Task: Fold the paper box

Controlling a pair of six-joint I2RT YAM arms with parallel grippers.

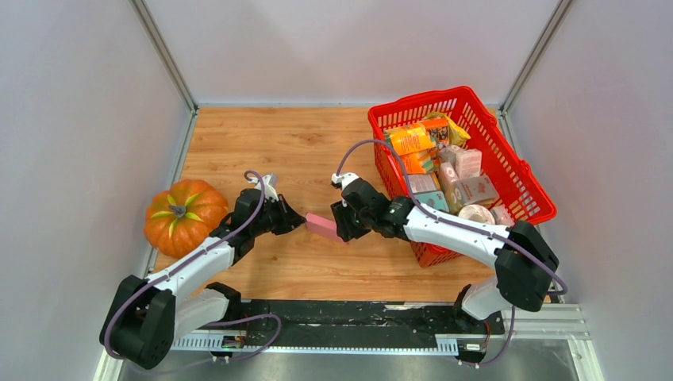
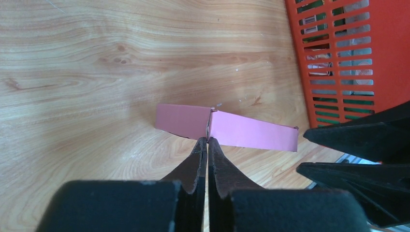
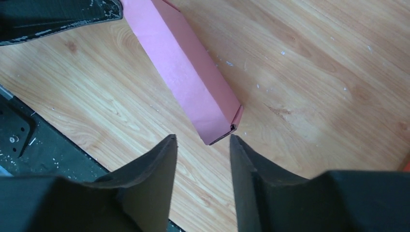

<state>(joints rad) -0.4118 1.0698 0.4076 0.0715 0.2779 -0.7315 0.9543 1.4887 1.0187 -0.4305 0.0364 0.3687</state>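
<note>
Over the arms, the top view shows a pale wooden surface (image 1: pixel 301 143) closed in by grey walls (image 1: pixel 71 119) with metal posts in the far corners. A black rail (image 1: pixel 349 317) runs along the near edge, where both bases are bolted. Both arms reach forward and bend inward, so that their tips meet near the middle. The left gripper (image 1: pixel 298 222) and the right gripper (image 1: pixel 340 230) face each other, and the pink paper box (image 1: pixel 324 227) lies between them. Behind the left arm's jaws, at the surface's edge, sits an orange pumpkin (image 1: pixel 185 216). Behind the right arm's jaws stands a red basket (image 1: pixel 520 176) filled with packaged groceries (image 1: pixel 444 171).

From the left wrist, the left gripper (image 2: pixel 208 141) has its jaws pressed together, pinching a thin edge of the paper box (image 2: pixel 251 131) where two pink panels meet at a crease. One panel stretches to each side of the jaws. The box is held up off the wood. Just beyond the box's right end are the dark tips of the right gripper (image 2: pixel 302 151), spread apart. The basket's slotted wall (image 2: pixel 348 63) rises farther off.

From the right wrist, the right gripper (image 3: pixel 203 138) has its jaws partly open and touches nothing. The near end of the paper box (image 3: pixel 183 63) lies just ahead of the gap, a long flattened pink carton running away toward the left gripper (image 3: pixel 63 14), which covers its far end. To the left of the jaws is the black rail (image 3: pixel 29 145).
</note>
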